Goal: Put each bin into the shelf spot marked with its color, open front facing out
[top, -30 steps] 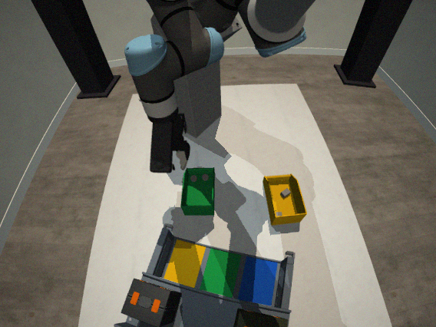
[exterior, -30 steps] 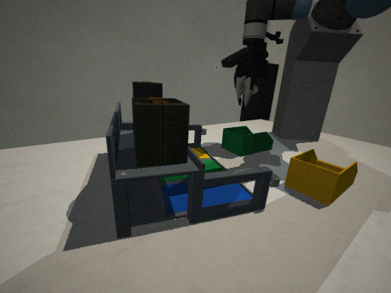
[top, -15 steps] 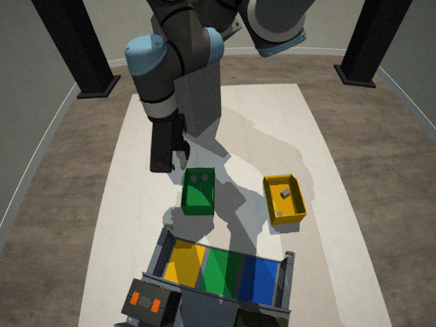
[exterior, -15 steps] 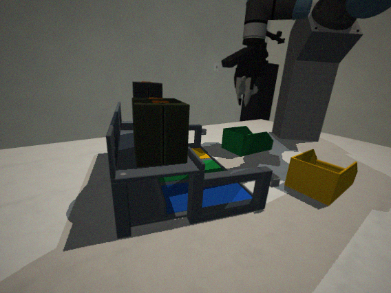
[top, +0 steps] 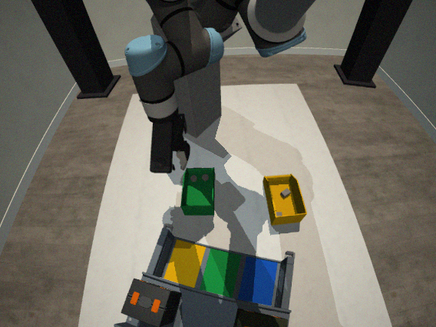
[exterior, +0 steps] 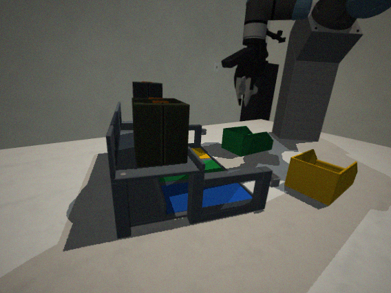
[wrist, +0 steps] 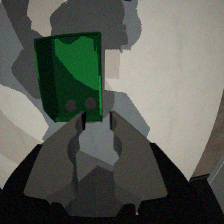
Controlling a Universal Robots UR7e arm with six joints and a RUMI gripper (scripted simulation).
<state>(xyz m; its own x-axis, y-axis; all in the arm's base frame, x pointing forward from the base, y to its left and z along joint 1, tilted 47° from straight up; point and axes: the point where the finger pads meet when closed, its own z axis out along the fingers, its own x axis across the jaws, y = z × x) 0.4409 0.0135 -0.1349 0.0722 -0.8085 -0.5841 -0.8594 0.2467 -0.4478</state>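
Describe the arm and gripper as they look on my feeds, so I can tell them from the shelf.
The arm is dark grey tubing with light blue joint caps and a white band at the wrist. The gripper has a black body and two pale grey, tapered fingers, with no cables or markings visible.

Overhead, side, and close wrist views

A green bin and a yellow bin sit on the white desk. The grey shelf shows yellow, green and blue marks.
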